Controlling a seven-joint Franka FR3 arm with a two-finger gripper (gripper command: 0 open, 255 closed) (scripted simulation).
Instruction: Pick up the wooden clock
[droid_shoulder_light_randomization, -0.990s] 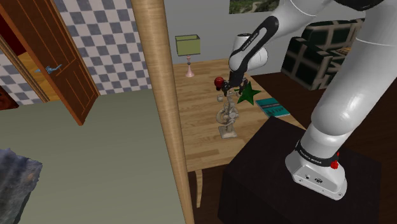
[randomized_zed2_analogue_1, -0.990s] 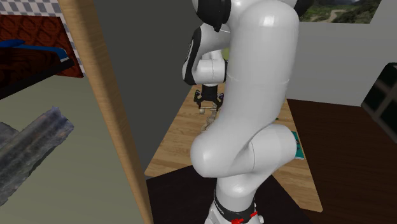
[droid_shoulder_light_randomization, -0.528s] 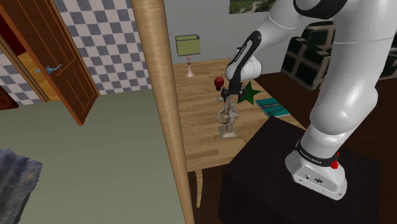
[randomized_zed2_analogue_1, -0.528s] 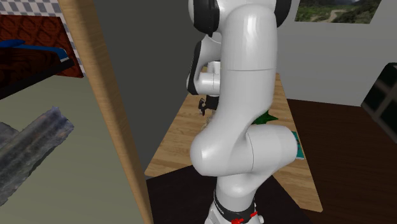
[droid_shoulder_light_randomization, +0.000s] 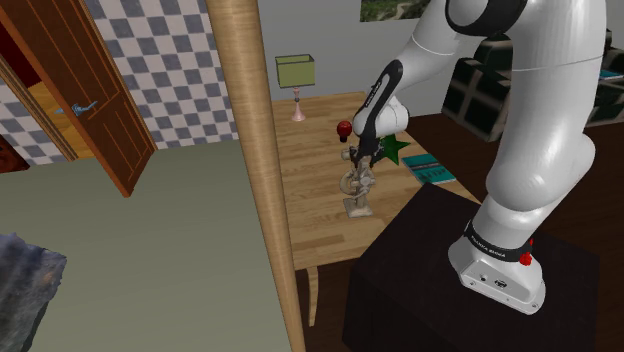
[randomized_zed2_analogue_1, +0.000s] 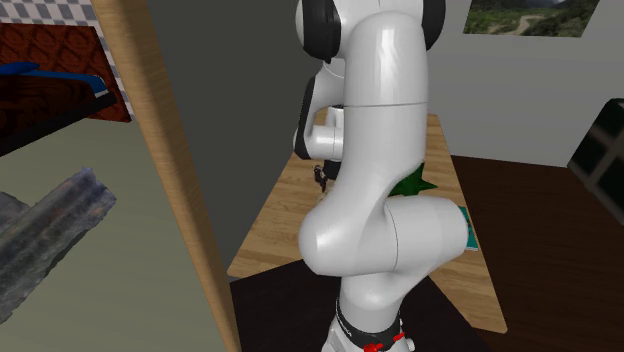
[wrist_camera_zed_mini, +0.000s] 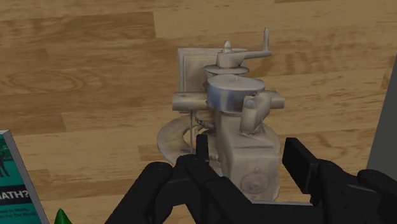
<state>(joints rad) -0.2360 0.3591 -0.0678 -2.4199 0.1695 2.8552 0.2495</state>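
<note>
The clock is a pale beige-grey, ornate upright piece standing on the wooden table. My black gripper has come down over its top from above. In the wrist view the clock rises between my two fingers, with my gripper astride its upper block. One finger lies against the block; the other stands a sliver off it. The clock's base rests flat on the table. In the second exterior view my gripper peeks out from behind the arm's white body.
A red ornament and a green star sit just behind the clock, a teal book beside them. A green-shaded lamp stands at the table's far end. A thick wooden post rises at the table's edge.
The arm has folded down and my gripper has sunk from above the clock onto its top. The clock has stayed where it stood.
</note>
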